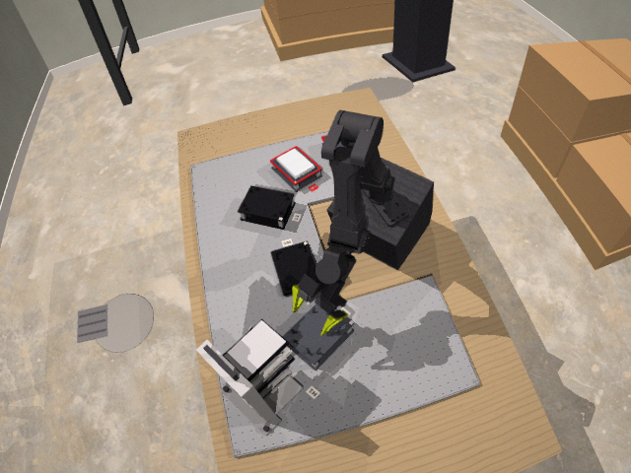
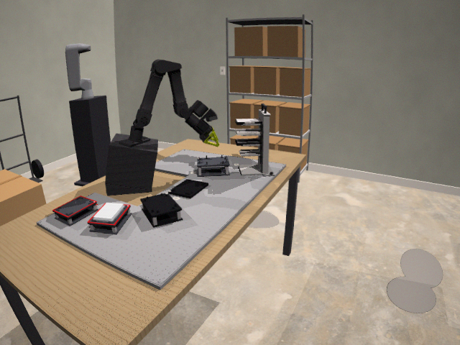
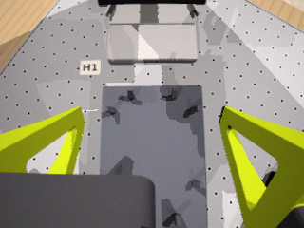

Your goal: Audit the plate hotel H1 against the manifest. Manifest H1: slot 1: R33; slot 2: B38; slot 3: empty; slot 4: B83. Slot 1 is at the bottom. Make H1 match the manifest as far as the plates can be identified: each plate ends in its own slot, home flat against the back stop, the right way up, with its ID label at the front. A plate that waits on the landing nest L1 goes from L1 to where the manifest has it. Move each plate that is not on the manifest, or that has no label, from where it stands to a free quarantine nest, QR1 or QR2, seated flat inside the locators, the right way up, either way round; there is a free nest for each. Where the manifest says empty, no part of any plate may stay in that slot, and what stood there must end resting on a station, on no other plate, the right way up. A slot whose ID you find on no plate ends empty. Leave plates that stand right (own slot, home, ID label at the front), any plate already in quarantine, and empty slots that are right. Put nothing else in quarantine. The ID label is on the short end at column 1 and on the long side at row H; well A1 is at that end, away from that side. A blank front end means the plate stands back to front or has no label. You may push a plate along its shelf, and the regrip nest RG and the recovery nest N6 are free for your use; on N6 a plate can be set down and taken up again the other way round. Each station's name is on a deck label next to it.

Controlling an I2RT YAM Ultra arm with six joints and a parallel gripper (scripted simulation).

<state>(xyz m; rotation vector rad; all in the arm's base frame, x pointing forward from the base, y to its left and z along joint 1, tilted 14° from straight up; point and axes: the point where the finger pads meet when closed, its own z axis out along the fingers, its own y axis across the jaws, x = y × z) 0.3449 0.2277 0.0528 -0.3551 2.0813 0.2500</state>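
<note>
The plate hotel H1 (image 1: 244, 378) (image 2: 264, 142) stands at the mat's near-left corner, with its H1 label (image 3: 89, 67) beside it. A white plate (image 1: 256, 346) (image 2: 248, 120) lies in its top slot. Further plates show below it, but their labels are too small to read. The landing nest (image 1: 315, 345) (image 2: 213, 165) (image 3: 152, 161) in front of the hotel is a dark top with locator pegs and no plate on it. My gripper (image 1: 315, 310) (image 2: 211, 139) (image 3: 151, 114) is open and empty. It hangs tilted above this nest, facing the hotel.
A red-rimmed quarantine nest holds a white plate (image 1: 296, 163) (image 2: 108, 211); a second red-rimmed nest (image 2: 74, 207) beside it has a dark top. A raised black nest (image 1: 265, 206) (image 2: 161, 208) and a flat black nest (image 1: 291, 262) (image 2: 188, 187) lie mid-mat. The arm's base block (image 1: 402, 219) stands to the right.
</note>
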